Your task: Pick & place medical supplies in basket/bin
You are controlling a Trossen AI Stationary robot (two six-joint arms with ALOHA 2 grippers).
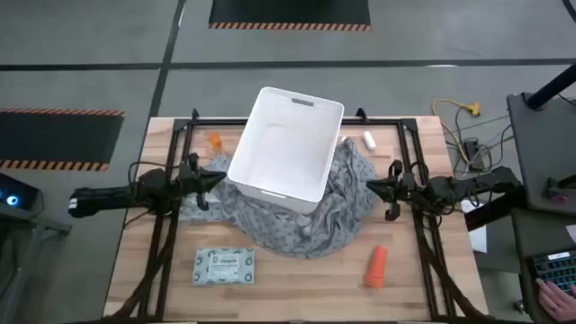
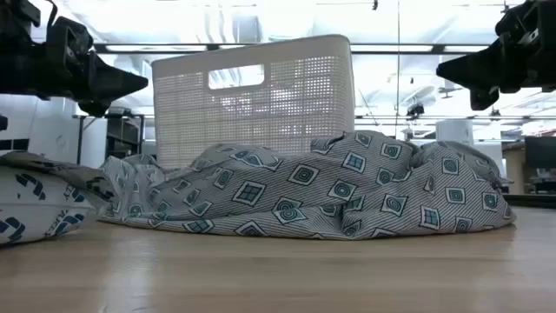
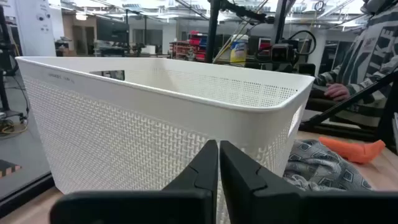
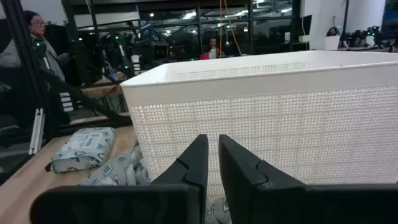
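Observation:
The white tub (image 1: 286,144) stands mid-table, its near side on the grey patterned cloth (image 1: 315,216). The orange bottle (image 1: 215,141) sits left of the tub by the far edge, and the white oblong piece (image 1: 369,139) right of it. The printed packet (image 1: 225,265) lies near-left, the orange tapered tube (image 1: 377,266) near-right. My left gripper (image 1: 219,178) hovers shut just left of the tub, pointing at its wall (image 3: 155,124). My right gripper (image 1: 369,187) hovers shut above the cloth on the tub's right, pointing at the tub (image 4: 280,118). Both are above the table in the low view.
The cloth (image 2: 330,191) bunches in folds around the tub's near and right sides. Black frame rails run along the table's left, right and far sides. Bare wood lies along the near edge between the packet (image 4: 84,148) and the tube (image 3: 351,149). People sit beyond the table.

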